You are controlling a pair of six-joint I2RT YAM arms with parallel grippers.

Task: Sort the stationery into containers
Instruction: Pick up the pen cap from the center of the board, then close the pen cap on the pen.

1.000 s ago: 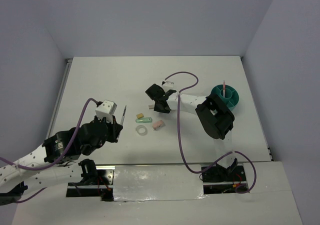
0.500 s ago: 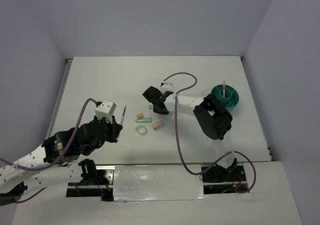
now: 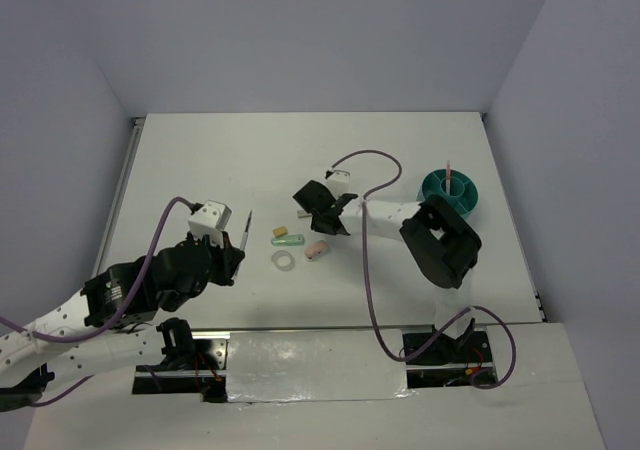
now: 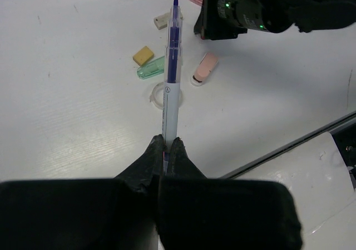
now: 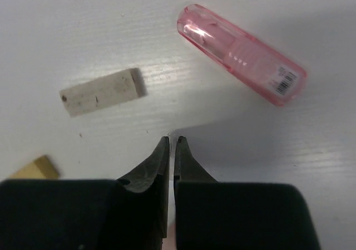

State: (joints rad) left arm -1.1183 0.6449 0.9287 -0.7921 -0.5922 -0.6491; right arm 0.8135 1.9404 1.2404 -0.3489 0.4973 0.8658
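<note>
L arm [image 3: 130, 290] sits folded low at the near-left of the desk [image 3: 200, 160], wrist aimed away from its base. The left gripper [image 4: 167, 144] is clenched on the butt end of a clear-barrel pen [image 4: 172, 66] w/ blue ink core. The pen sticks out fwd of the fingers, tip toward the item cluster.

R arm [image 3: 390, 213] is stretched left across the desk, wrist cam looking down at an angle. The right gripper [image 5: 172, 141] is pinched together w/ nothing in it. Its tips are over bare desk between a grey-white eraser [image 5: 103, 91] and a pink translucent case [image 5: 242, 54] w/ barcode label, touching neither.

Cluster between the two grippers:
- tan block [image 4: 143, 55]
- green capped piece [image 4: 151, 68], just beside the tan block
- pink piece [image 4: 204, 70]
- clear tape ring [image 3: 283, 260], partly behind the pen in the L wrist view

Teal organiser [image 3: 452, 195] is at the far right of the desk, well apart from the cluster, with one pink pen [image 3: 449, 175] standing upright in it.
</note>
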